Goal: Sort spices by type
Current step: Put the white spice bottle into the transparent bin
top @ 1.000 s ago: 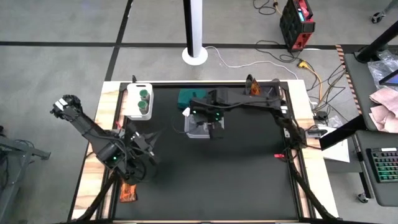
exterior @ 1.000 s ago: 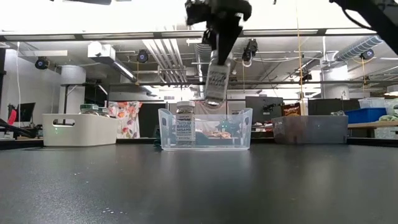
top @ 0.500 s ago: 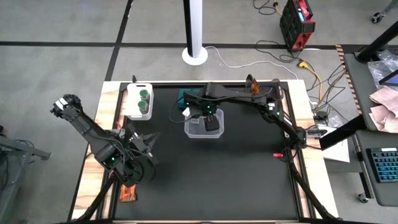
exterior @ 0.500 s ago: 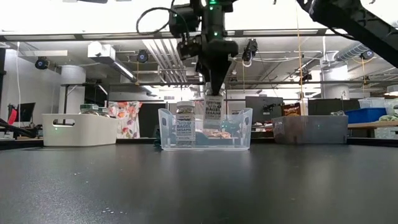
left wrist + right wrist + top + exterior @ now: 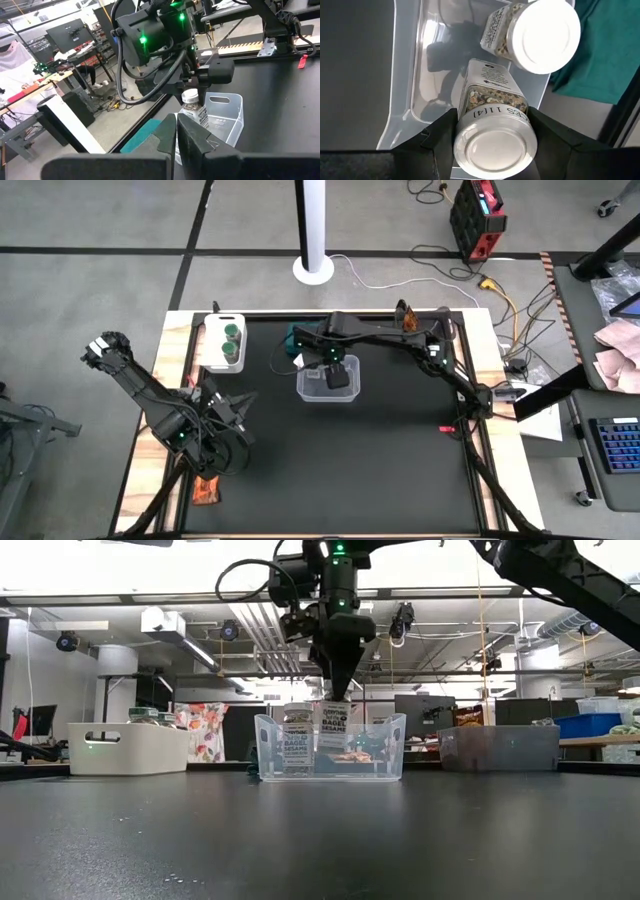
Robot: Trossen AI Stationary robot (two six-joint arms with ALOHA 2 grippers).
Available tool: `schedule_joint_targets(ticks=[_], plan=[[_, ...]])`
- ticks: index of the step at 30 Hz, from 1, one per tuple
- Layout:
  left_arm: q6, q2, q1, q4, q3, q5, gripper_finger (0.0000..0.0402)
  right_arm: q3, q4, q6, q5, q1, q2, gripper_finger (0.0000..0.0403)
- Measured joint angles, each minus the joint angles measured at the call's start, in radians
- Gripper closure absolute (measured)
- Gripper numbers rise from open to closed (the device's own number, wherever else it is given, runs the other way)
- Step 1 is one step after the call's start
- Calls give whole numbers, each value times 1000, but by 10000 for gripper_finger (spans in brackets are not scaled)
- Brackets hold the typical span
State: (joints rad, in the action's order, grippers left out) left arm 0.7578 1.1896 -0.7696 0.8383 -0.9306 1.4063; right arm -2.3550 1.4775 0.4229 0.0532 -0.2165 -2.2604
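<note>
Orange-red packet (image 5: pixel 206 489) partly under left arm, label unreadable.

2 white-lid jars (image 5: pixel 530 35), 2 green-lid jars (image 5: pixel 232 338), 2 orange pkts (image 5: pixel 206 489).

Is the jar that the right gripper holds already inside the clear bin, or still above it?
Inside. The right gripper holds the jar upright within the bin walls, beside a second jar.

The right gripper (image 5: pixel 192 90) holds a white-lidded spice jar (image 5: pixel 193 107) upright inside the clear bin (image 5: pixel 222 117) on the dark tabletop (image 5: pixel 280 110).
</note>
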Motion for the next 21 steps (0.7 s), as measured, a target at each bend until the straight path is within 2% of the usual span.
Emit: schedule_joint_targets(ticks=[21], plan=[[0, 0, 0, 0, 2, -3, 402, 2, -2, -29, 0, 0, 0, 202]])
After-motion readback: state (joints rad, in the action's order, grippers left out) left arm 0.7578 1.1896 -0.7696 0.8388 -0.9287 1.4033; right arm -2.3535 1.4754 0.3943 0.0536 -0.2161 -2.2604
